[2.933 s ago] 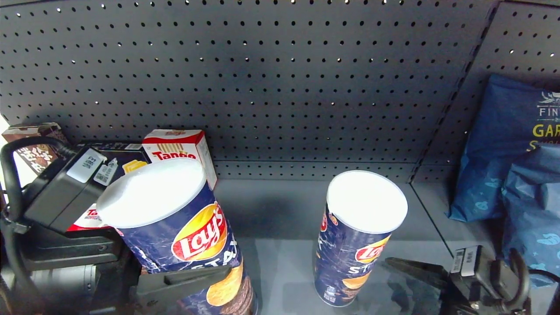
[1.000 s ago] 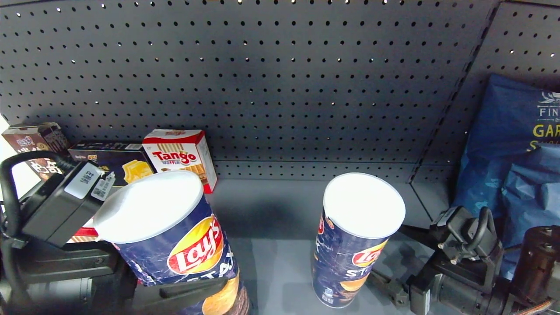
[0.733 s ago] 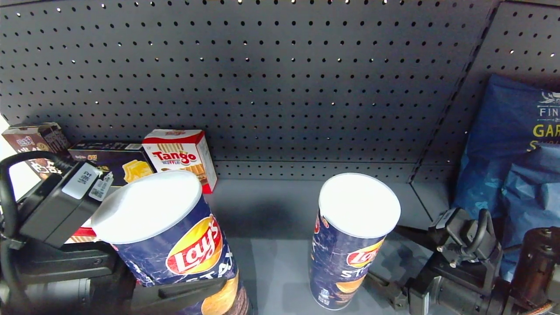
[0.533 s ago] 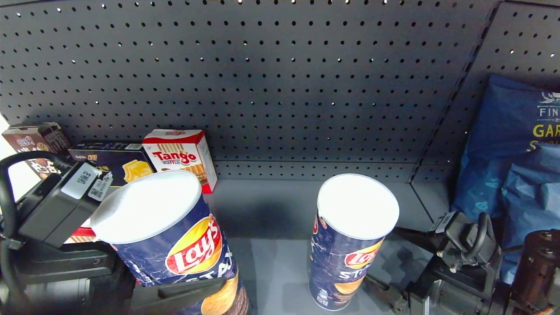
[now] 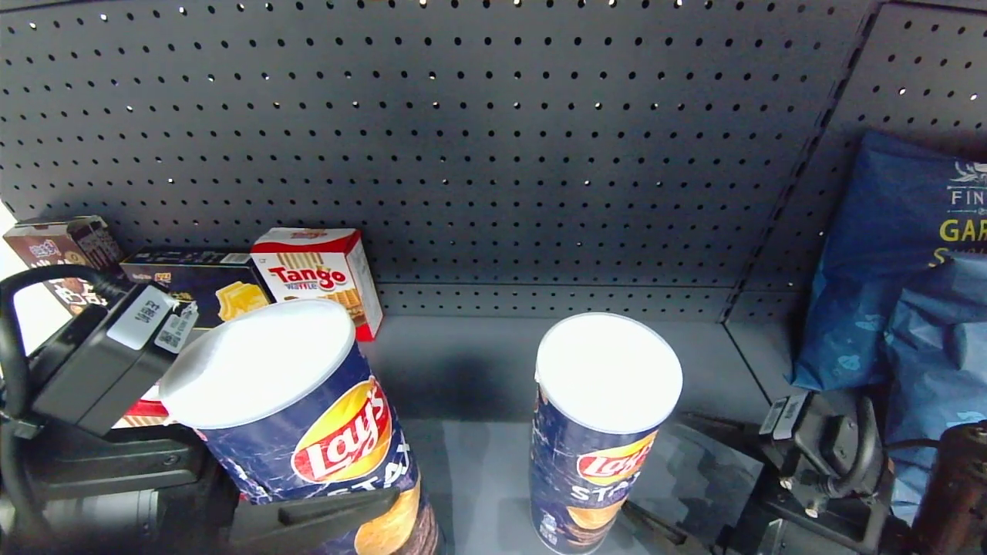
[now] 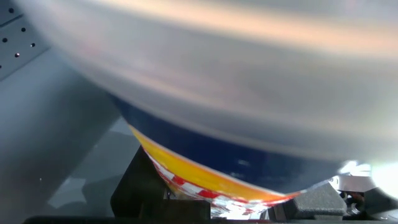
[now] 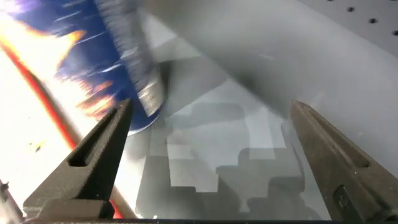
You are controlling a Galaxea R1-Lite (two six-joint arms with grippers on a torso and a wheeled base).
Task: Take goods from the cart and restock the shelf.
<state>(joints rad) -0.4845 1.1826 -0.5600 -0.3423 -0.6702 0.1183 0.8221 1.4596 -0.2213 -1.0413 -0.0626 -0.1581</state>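
Note:
My left gripper (image 5: 308, 501) is shut on a blue chips can (image 5: 293, 401) with a white lid, held tilted at the shelf's front left. The same can (image 6: 205, 124) looms close in the left wrist view. A second blue chips can (image 5: 601, 432) stands upright on the grey shelf board (image 5: 478, 362), right of the middle. My right gripper (image 5: 659, 466) is open low beside that can's right side. In the right wrist view the right gripper (image 7: 211, 109) is spread wide, and the can's base (image 7: 134, 81) sits just past one fingertip, not between the fingers.
A perforated dark back panel (image 5: 463, 154) closes the shelf. A red-and-white wafer box (image 5: 320, 270), a dark box (image 5: 200, 281) and a brown box (image 5: 62, 247) stand at the back left. Blue snack bags (image 5: 887, 262) fill the right. Bare shelf lies between the cans.
The standing can has slid left and a little nearer. My right gripper came up beside it, then dropped lower and back. The left gripper with its can sank slightly early on, then stayed put.

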